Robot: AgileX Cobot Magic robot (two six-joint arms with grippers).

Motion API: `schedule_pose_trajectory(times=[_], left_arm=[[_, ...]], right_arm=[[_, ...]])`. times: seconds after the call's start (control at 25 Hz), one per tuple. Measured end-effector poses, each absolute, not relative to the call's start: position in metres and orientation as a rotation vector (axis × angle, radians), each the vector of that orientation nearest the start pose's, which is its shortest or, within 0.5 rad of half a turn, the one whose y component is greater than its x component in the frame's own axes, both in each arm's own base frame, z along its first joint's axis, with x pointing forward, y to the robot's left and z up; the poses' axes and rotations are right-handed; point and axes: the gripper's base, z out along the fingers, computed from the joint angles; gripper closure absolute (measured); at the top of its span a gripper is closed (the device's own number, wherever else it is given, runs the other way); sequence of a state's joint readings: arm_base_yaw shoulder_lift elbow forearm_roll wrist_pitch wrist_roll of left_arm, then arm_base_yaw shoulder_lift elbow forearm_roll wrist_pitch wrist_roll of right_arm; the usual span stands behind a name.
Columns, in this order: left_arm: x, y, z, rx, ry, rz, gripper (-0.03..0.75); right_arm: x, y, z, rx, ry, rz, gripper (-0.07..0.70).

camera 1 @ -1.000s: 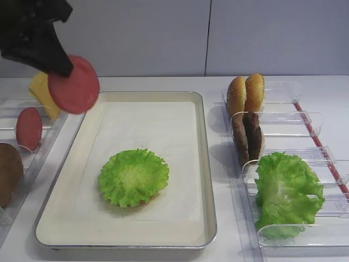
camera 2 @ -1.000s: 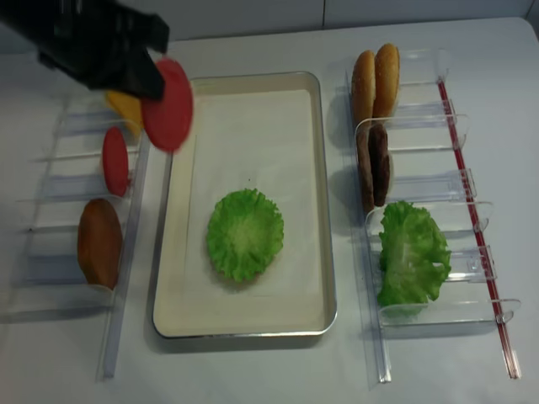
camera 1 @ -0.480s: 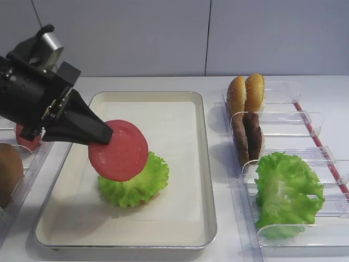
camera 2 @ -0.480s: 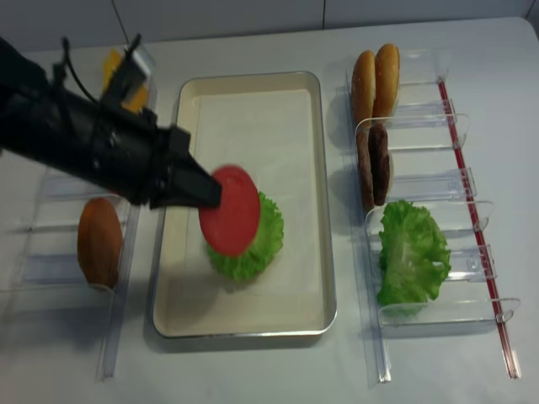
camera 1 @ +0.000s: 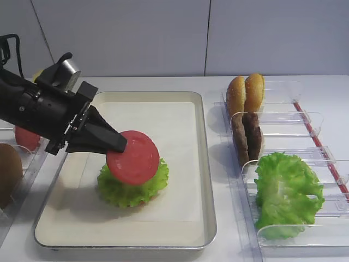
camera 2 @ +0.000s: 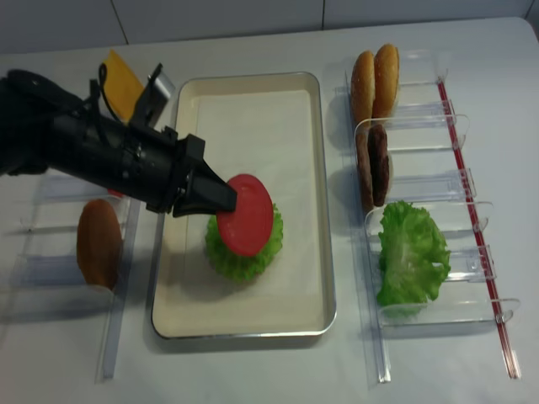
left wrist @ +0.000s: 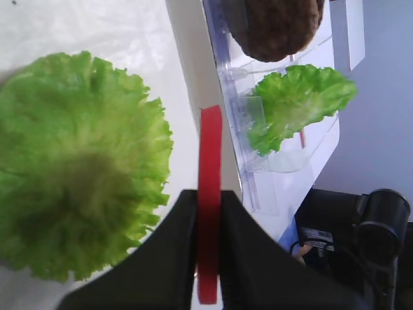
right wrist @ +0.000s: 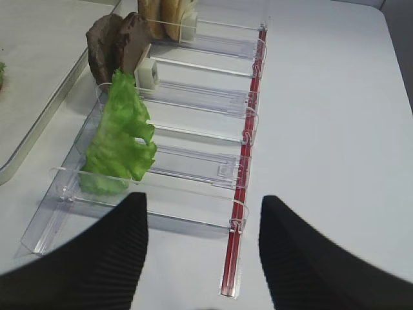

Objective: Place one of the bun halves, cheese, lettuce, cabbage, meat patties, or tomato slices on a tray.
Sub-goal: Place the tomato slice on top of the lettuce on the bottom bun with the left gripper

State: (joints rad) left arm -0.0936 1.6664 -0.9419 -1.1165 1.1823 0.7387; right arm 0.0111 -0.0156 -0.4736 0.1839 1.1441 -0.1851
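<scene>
Left end effector [camera 1: 117,146] clamps one tomato slice [camera 1: 133,157] over one lettuce leaf [camera 1: 131,183] near the tray's [camera 1: 203,164] centre; right wrist view alone shows right end effector [right wrist: 203,248] agape, empty.

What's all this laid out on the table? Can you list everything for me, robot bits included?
tray: one, cream with white paper, centre of table.
lettuce on tray: one leaf, green, near centre of tray.
tomato slice: one, red, held tilted just over that lettuce.
spare tomato slice: one, red, left rack.
cheese: one slice, yellow-orange, far end of left rack.
bun halves: two, golden, far end of right rack.
single bun half: one, brown, left rack.
meat patties: two, dark brown, right rack, upright.
loose lettuce: green, near end of right rack.
left gripper: black, jaws shut on the tomato slice.
right gripper: black, jaws apart, holding nothing.
</scene>
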Motion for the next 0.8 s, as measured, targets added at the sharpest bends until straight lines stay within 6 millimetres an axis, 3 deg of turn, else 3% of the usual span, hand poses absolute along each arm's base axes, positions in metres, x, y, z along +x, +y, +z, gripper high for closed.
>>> schedule_pose_trajectory(times=[0.8], left_arm=[[0.287, -0.102, 0.195, 0.249, 2.722, -1.431, 0.671]], right_arm=[[-0.009, 0.015, 0.264, -0.225, 2.114, 0.121, 0.216]])
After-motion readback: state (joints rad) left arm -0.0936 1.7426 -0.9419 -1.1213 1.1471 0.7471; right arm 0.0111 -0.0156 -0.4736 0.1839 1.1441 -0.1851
